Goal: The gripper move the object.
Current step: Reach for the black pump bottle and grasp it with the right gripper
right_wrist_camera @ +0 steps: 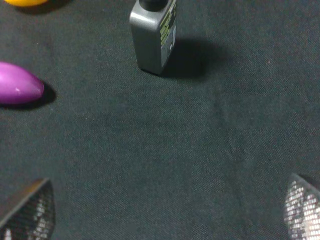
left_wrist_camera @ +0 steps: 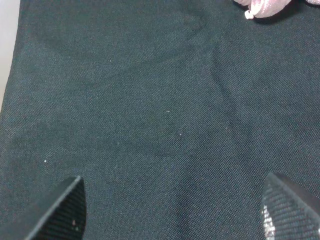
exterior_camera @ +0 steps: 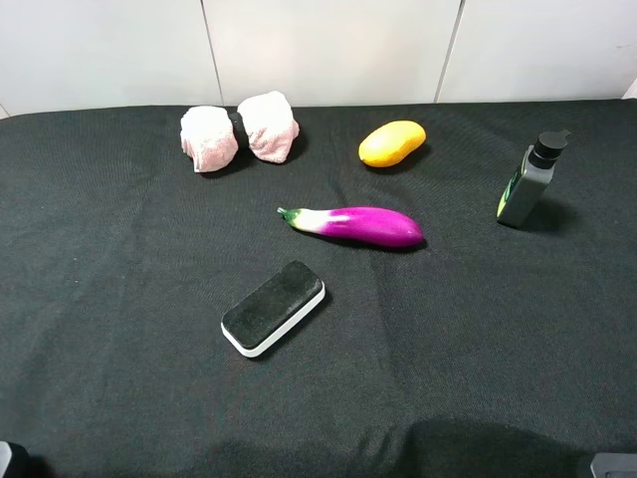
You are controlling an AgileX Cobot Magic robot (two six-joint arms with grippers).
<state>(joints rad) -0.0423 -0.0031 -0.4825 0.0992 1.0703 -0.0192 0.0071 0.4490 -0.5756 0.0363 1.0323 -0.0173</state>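
Note:
The grey bottle (exterior_camera: pixel 530 182) with a black cap and a green-yellow label stands upright at the right of the black cloth. It also shows in the right wrist view (right_wrist_camera: pixel 152 36), well ahead of my right gripper (right_wrist_camera: pixel 170 215), which is open and empty with both fingertips wide apart. My left gripper (left_wrist_camera: pixel 172 210) is open and empty over bare cloth. In the exterior high view only small parts of the arms show at the bottom corners.
A purple eggplant (exterior_camera: pixel 360 225) lies mid-table, its tip showing in the right wrist view (right_wrist_camera: pixel 19 89). A black-and-white eraser block (exterior_camera: pixel 273 308) lies in front of it. A yellow mango (exterior_camera: pixel 392 142) and pink rolled cloth (exterior_camera: pixel 239 130) sit at the back.

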